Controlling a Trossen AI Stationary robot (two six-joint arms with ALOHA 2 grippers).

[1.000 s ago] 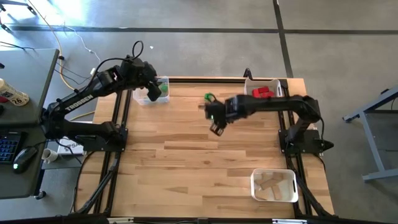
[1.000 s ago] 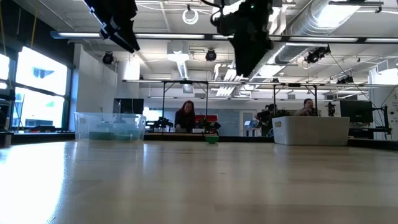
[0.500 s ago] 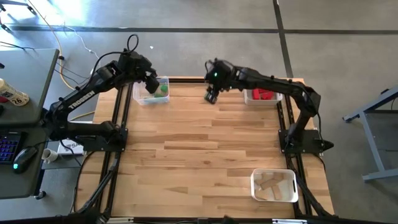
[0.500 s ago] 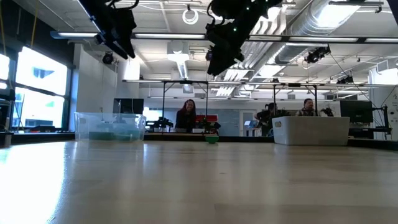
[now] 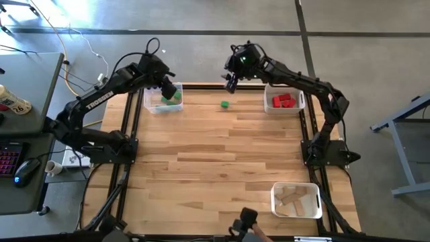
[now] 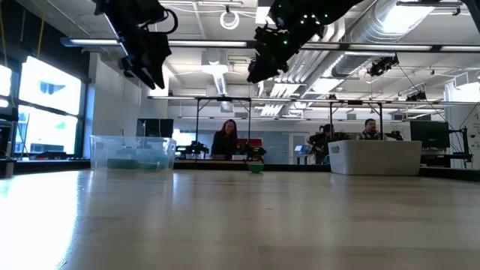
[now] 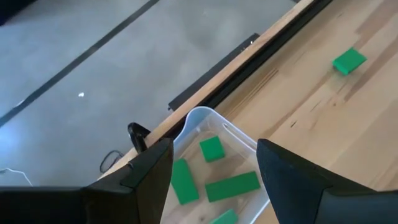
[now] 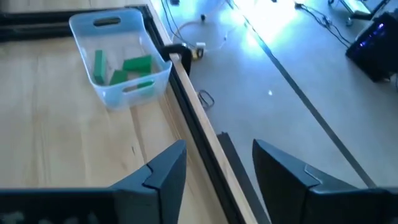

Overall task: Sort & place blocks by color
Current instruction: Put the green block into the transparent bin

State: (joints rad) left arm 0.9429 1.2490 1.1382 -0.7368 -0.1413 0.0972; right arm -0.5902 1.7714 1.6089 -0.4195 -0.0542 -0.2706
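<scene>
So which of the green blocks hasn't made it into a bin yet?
The lone green block lying on the bare table between the two far bins. The other green blocks all sit inside the clear bin at the far left corner.

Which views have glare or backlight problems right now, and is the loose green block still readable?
Right wrist view: strong bluish-white glare on the floor, washing out the top. Low view: bright window at left and ceiling lights backlight both arms into silhouettes; the loose green block is only a small speck at the far edge. High view: even light, the block reads clearly. Left wrist view: no glare, block sharp.
</scene>
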